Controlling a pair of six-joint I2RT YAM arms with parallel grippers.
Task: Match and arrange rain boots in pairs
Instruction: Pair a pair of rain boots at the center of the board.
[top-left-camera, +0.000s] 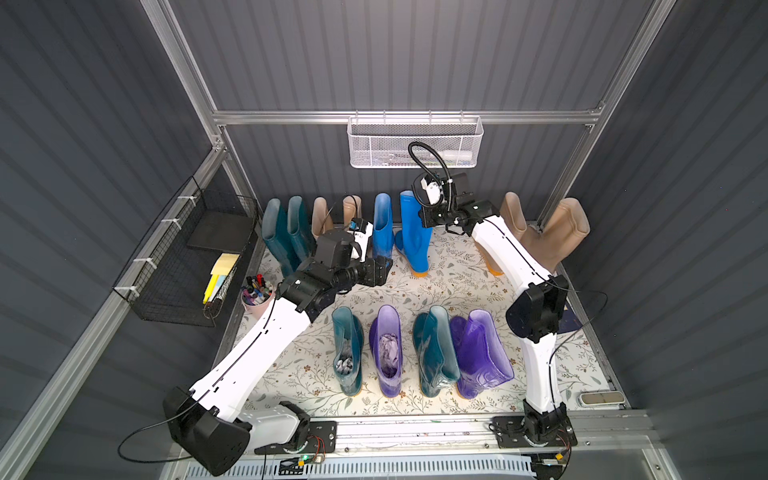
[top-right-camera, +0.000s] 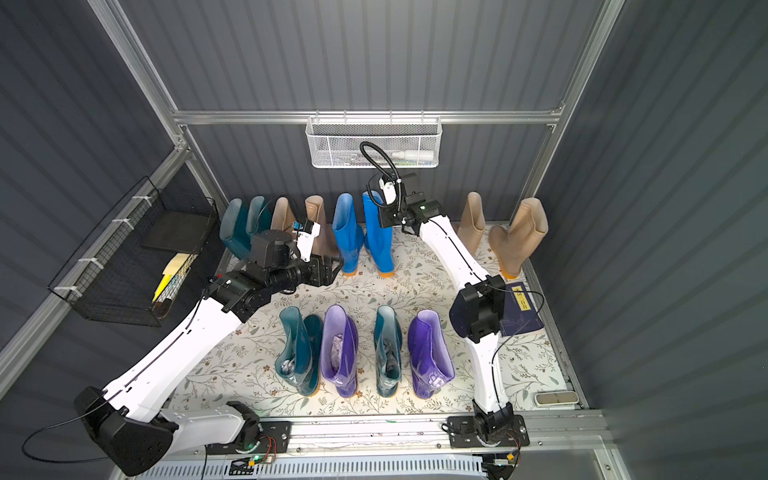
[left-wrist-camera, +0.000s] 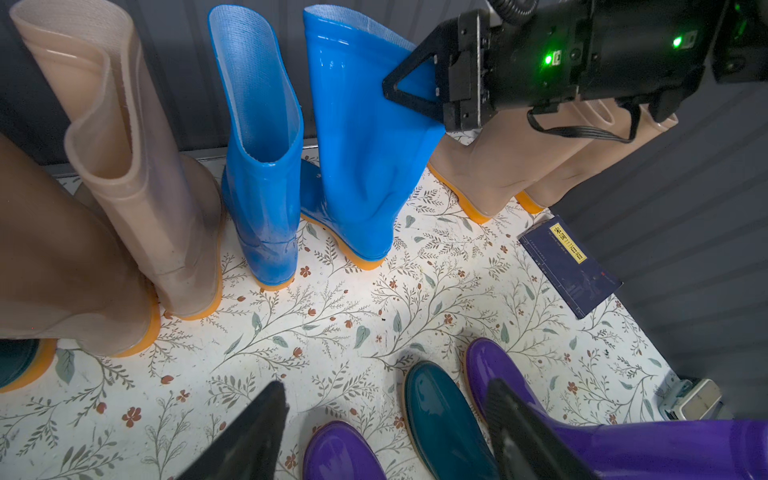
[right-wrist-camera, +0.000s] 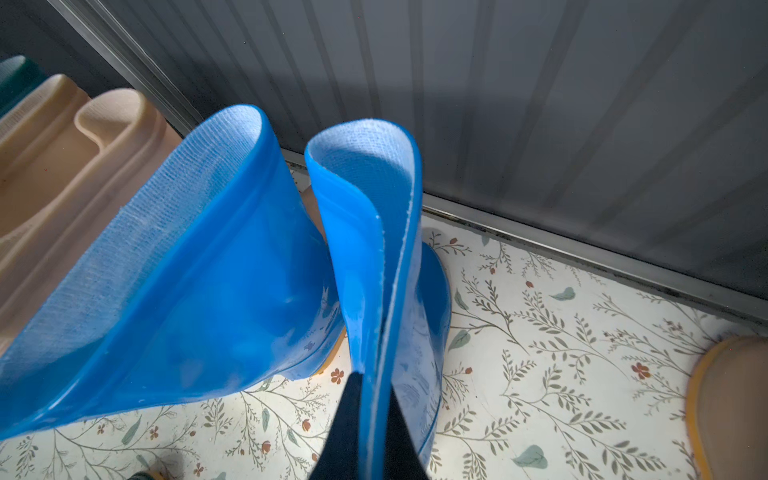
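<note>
Twelve rain boots on the floral mat. R gripper clenched on top rim of one blue boot (shaft pinched flat btw my fingers), back row by the wall, sole on mat, just beside the other blue boot. L gripper spread wide, grasping nothing, hovering over bare mat btw rows. Back row L to R: teal pr, beige pr, the blues, 2nd beige pr. Front row: teal boot, purple boot, 2nd teal boot, 2nd purple boot.

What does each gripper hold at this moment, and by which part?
The right gripper pinches one bright blue boot by its shaft's top rim. The left gripper is open, empty.
</note>
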